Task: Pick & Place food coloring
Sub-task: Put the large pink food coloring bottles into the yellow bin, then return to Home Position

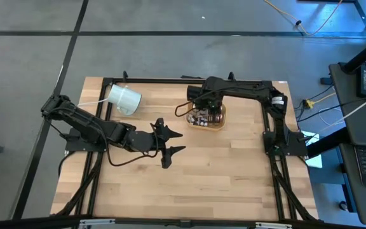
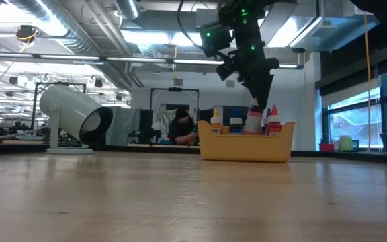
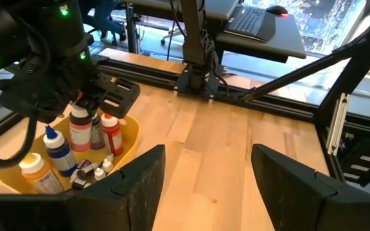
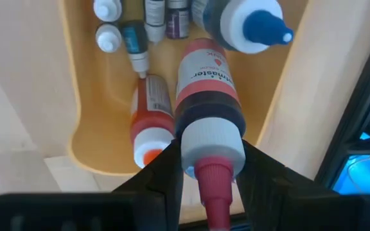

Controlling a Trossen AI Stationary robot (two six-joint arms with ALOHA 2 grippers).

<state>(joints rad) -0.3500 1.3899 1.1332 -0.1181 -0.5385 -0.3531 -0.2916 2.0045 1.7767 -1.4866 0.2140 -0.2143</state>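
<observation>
Overhead, the right gripper [image 1: 203, 109] sits over the yellow tray [image 1: 220, 124] of food coloring [image 1: 203, 119] at the table's [image 1: 234, 172] far middle, while the left gripper [image 1: 170, 142] waits nearby, jaws spread wide, with a white cylinder [image 1: 124, 99] lying beyond it. Low down, the right gripper [image 2: 259, 94] hovers over the tray [image 2: 246, 149]. From the left wrist, bottles stand upright in the tray [image 3: 131, 131]. At the right wrist, the fingers [image 4: 166, 173] clamp a red-tipped bottle [image 4: 207, 109] by its white collar, above the tray.
</observation>
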